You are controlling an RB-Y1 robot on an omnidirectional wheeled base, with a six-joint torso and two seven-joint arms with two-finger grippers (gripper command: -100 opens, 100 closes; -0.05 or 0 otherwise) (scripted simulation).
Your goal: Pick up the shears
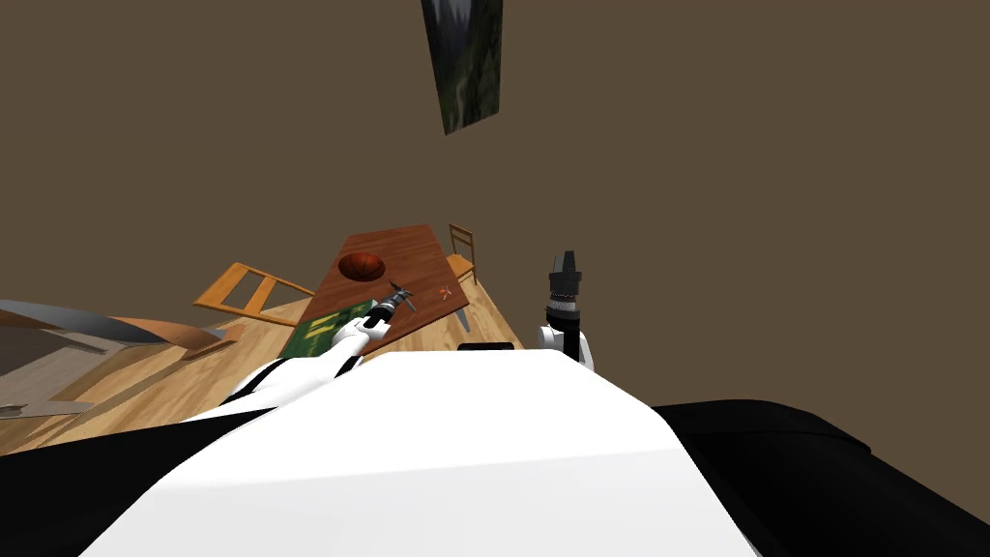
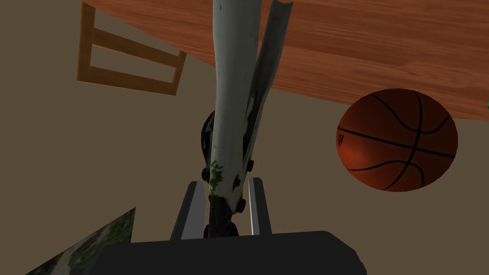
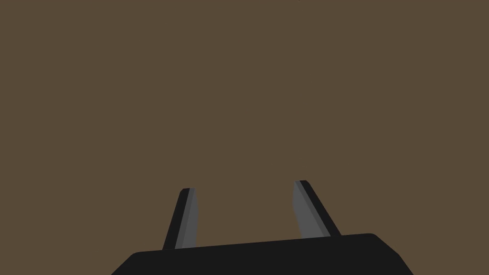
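My left gripper (image 2: 223, 210) is shut on the shears (image 2: 239, 105), its fingers (image 2: 191, 215) pressing the dark handle part near the pivot. The pale grey, worn blades stick out ahead of the gripper, nearly together. In the head view the left gripper (image 1: 390, 307) holds the shears (image 1: 402, 295) over the near part of the brown wooden table (image 1: 411, 253). The right gripper (image 1: 566, 263) is raised to the right of the table, open (image 3: 243, 203) and holding nothing.
A basketball (image 1: 363, 266) (image 2: 396, 139) rests on the table beyond the shears. A green flat item (image 1: 329, 334) lies at the table's near end and a small red thing (image 1: 445, 292) near its right edge. One wooden chair (image 1: 462, 249) stands to the right of the table and another (image 1: 253, 290) to its left.
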